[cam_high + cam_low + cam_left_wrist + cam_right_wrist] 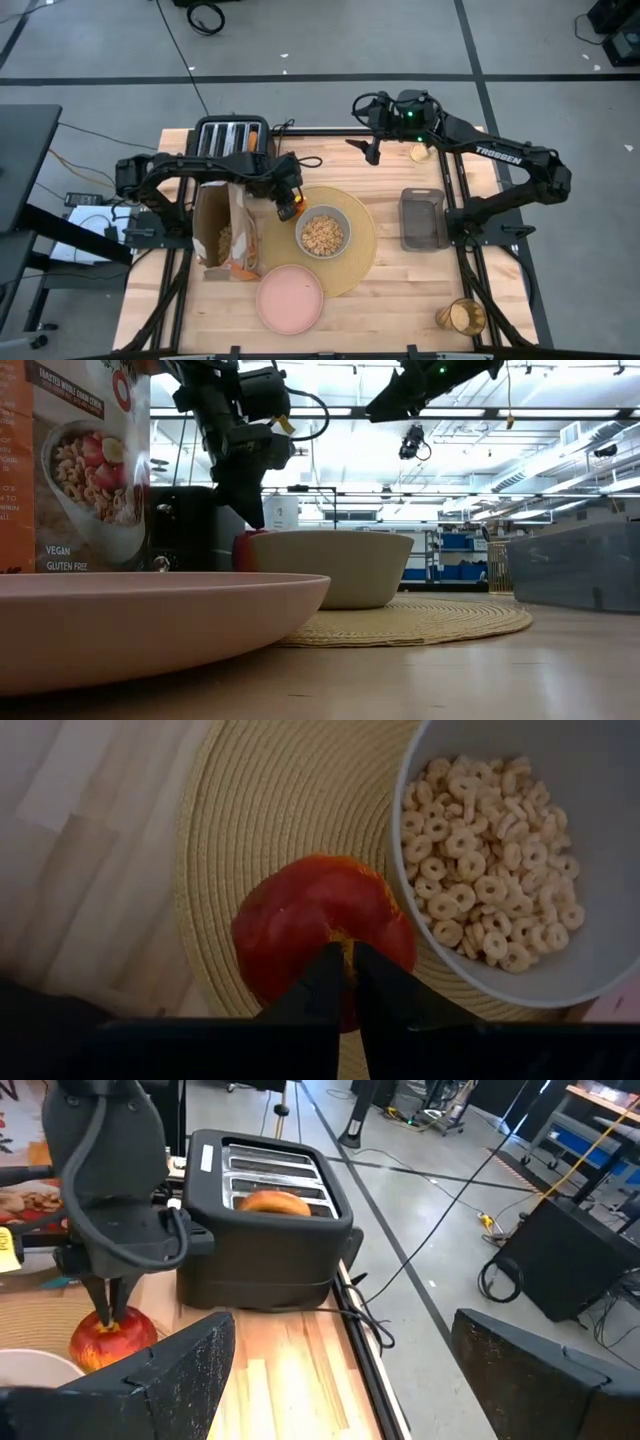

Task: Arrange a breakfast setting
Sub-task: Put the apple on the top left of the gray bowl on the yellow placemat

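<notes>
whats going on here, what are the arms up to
The left gripper is pinching the stem of a red apple that sits on the round tan woven placemat, right beside the grey-green bowl of cereal rings. The right gripper hangs open above the table's far edge, near the black four-slot toaster, which has a toast round in one slot. A pink plate lies at the near edge.

Red apple (320, 930) on placemat (366, 240), cereal-filled bowl (323, 233) beside
</notes>
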Robot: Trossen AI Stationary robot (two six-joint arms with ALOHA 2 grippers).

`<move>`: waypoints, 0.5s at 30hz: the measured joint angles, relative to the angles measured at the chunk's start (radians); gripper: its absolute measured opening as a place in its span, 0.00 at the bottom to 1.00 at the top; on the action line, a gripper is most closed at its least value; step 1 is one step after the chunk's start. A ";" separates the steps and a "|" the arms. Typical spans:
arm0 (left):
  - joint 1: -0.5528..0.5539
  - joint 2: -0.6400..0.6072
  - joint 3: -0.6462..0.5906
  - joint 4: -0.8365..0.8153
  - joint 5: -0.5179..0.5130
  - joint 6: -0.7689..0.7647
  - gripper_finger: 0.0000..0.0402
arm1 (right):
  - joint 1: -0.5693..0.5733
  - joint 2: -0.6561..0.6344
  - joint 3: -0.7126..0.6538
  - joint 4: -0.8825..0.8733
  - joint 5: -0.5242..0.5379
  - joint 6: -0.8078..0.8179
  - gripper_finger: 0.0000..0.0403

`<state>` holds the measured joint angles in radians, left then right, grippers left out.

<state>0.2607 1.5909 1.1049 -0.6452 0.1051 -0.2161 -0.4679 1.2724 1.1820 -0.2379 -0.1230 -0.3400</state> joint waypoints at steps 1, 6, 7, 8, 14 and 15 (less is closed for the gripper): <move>-0.004 0.000 0.000 -0.002 0.000 0.015 0.06 | 0.001 0.000 0.000 -0.001 0.000 0.002 0.93; -0.020 0.000 0.000 -0.010 -0.035 0.066 0.06 | 0.004 0.000 0.000 -0.002 0.000 0.032 0.93; -0.024 0.000 0.000 -0.008 -0.037 0.067 0.06 | 0.004 0.000 0.000 -0.003 0.000 0.034 0.93; -0.024 0.000 0.000 -0.008 -0.039 0.069 0.06 | 0.004 0.000 0.000 -0.004 0.000 0.034 0.93; -0.032 0.000 -0.001 -0.011 -0.049 0.124 0.06 | 0.004 0.001 0.000 -0.005 -0.001 0.034 0.93; -0.032 0.000 -0.001 -0.011 -0.053 0.127 0.06 | 0.004 0.001 0.000 -0.005 -0.001 0.034 0.93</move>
<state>0.2287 1.5909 1.1042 -0.6563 0.0521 -0.0892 -0.4641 1.2732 1.1820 -0.2428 -0.1238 -0.3061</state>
